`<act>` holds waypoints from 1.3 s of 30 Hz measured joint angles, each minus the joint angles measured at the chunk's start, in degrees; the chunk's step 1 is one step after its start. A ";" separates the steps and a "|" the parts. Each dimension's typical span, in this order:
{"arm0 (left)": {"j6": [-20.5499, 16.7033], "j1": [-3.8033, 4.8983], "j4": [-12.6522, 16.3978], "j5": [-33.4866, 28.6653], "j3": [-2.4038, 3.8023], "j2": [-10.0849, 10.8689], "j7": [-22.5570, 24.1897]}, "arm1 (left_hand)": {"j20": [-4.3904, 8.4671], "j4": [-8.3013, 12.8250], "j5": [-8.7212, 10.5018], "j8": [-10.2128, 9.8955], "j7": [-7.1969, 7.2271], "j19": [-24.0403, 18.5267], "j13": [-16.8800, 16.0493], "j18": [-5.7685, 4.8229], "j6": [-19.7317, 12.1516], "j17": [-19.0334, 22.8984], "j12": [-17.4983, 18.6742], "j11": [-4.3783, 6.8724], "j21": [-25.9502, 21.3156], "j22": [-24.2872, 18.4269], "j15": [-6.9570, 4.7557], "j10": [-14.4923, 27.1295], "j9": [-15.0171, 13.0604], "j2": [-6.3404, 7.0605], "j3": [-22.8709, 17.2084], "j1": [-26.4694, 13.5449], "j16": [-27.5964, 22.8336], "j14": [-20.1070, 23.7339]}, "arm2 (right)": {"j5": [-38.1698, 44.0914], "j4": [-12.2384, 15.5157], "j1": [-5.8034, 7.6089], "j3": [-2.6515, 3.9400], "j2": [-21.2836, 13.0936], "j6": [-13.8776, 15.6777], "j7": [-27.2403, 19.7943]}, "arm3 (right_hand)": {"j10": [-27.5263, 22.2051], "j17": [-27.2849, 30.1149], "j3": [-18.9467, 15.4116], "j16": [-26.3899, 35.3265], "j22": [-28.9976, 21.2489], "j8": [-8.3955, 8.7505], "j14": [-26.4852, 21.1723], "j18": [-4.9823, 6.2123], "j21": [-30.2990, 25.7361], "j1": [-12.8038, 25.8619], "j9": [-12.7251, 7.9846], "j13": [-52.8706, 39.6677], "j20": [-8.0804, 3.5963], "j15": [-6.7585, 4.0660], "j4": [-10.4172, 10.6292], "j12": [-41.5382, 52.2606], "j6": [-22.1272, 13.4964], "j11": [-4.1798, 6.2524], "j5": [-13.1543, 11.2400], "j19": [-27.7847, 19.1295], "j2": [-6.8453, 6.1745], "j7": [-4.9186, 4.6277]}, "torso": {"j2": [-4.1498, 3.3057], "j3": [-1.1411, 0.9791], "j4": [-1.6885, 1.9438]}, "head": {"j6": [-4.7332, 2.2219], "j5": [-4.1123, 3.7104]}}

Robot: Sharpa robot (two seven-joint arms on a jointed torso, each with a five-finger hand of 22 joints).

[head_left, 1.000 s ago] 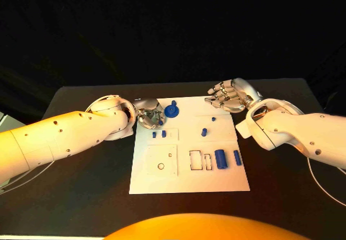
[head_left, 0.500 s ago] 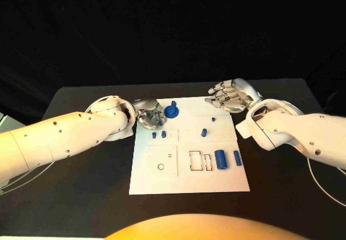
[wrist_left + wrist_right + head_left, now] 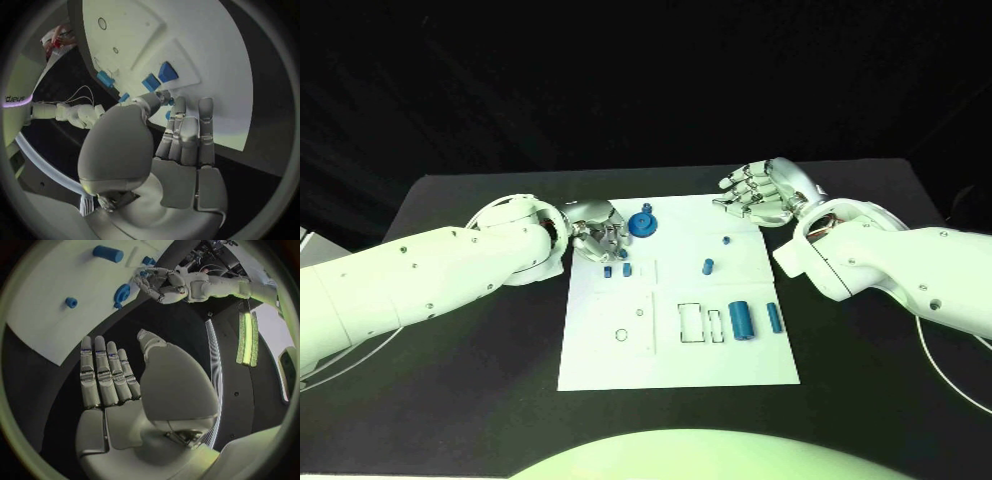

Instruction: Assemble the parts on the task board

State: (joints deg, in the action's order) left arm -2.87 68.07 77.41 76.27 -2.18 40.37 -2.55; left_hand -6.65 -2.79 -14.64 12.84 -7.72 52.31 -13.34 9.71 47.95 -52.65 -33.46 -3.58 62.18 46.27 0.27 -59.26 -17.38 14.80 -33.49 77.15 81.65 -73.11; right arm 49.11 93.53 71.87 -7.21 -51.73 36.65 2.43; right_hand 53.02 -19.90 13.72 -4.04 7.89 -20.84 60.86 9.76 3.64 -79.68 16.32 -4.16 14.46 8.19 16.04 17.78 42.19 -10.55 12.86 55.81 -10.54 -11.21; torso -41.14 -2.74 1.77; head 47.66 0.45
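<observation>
The white task board (image 3: 733, 360) lies in the middle of the black table. A round blue part with a knob (image 3: 642, 222) sits near its far left corner. My left hand (image 3: 599, 236) hovers just left of it, fingers stretched out over the board's edge (image 3: 187, 40) with a small blue piece held between thumb and fingertips. Its thumb hides most of the round part in the left wrist view. Two small blue pieces (image 3: 617, 268) lie just beyond its fingertips (image 3: 178, 102). My right hand (image 3: 759, 192) hangs open at the board's far right corner, fingers straight (image 3: 103, 372).
A thick blue cylinder (image 3: 740, 320) and a slim one (image 3: 773, 316) lie on the board's right side beside outlined rectangular slots (image 3: 691, 321). A small blue piece (image 3: 708, 266) and a tiny one (image 3: 727, 238) lie mid-board. Bare black table (image 3: 473, 400) surrounds the board.
My left hand's fingers have stretched a little toward the two small pieces. The right hand and the parts on the board have stayed put.
</observation>
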 measured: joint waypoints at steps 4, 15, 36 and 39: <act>0.02 -0.01 0.28 0.02 0.05 0.50 -0.31 | 0.00 -0.59 0.00 -1.51 0.73 0.00 -0.85 0.00 -2.79 0.42 -0.66 0.09 -0.76 -0.55 0.05 1.13 0.54 0.07 1.76 -0.19 0.00 0.34 | 0.90 -0.68 -0.01 0.00 -0.03 -0.50 0.20 | -0.13 0.78 -1.03 0.00 -0.92 -0.67 -1.01 0.00 0.00 -1.19 -0.06 0.43 0.39 -0.02 -0.08 -0.49 0.00 0.13 -0.58 -0.79 -0.22 0.00 | 0.02 0.03 0.03 | -0.10 -0.01; -0.18 -0.02 0.44 0.12 0.46 1.46 -1.07 | 0.11 -1.57 0.00 -2.39 1.39 0.12 -1.79 0.00 -5.04 0.40 -1.57 -0.01 -1.27 -0.91 -0.15 2.05 0.94 -0.69 4.41 0.56 0.22 0.54 | 4.10 -1.58 -0.02 0.00 0.05 -2.55 0.90 | -0.20 1.30 -1.64 0.00 -1.57 -0.89 -1.01 0.00 0.00 -2.22 -0.18 0.46 0.41 -0.02 0.07 -0.72 0.51 0.20 -0.89 -0.80 -0.04 0.07 | 0.05 0.03 0.10 | -0.32 -0.08; -5.35 -0.02 1.58 -1.45 0.99 2.20 3.56 | -2.50 -2.21 0.00 1.71 -1.79 -3.93 -2.82 -0.01 0.00 24.09 -3.78 -3.73 -8.32 -4.81 3.12 12.93 0.45 -0.24 3.77 2.85 -11.10 18.56 | 5.54 -1.67 -0.04 0.00 0.05 -3.43 1.19 | 0.87 1.76 -1.80 -0.61 -2.23 -1.11 0.20 0.01 0.47 -3.88 -0.59 0.46 -0.33 -0.54 0.23 -0.72 2.08 0.83 -0.89 -0.01 0.56 -0.23 | 0.00 -0.11 -0.03 | -0.64 0.00; -5.92 -0.02 1.96 -1.72 1.01 2.32 4.38 | -2.57 -2.21 0.00 2.29 -2.32 -4.01 -2.82 0.00 0.52 24.19 -4.21 -3.71 -8.73 -4.97 3.12 13.31 0.28 -0.24 3.77 2.85 -11.10 18.56 | 5.57 -1.67 -0.04 0.00 0.04 -3.42 1.19 | 1.73 1.82 -1.60 -1.06 -2.42 -1.11 1.21 0.00 0.67 -4.65 -0.84 0.45 -0.63 -0.95 0.04 -0.72 2.71 1.11 -0.89 1.11 0.56 -0.26 | 0.01 -0.12 -0.02 | -0.73 -0.01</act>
State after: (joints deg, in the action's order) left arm -8.79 68.05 79.38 74.55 -1.17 42.69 1.82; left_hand -9.22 -5.00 -14.64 15.13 -10.04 48.31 -16.16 9.71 48.47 -28.46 -37.67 -7.29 53.45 41.31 3.39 -45.95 -17.10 14.56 -29.72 80.00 70.55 -54.55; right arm 54.68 91.86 71.83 -7.21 -51.69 33.23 3.62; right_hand 54.74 -18.08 12.12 -5.10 5.47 -21.95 62.07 9.76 4.32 -84.33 15.48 -3.70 13.82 7.24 16.08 17.07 44.91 -9.45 11.97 56.93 -9.98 -11.48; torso -41.13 -2.85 1.75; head 46.93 0.44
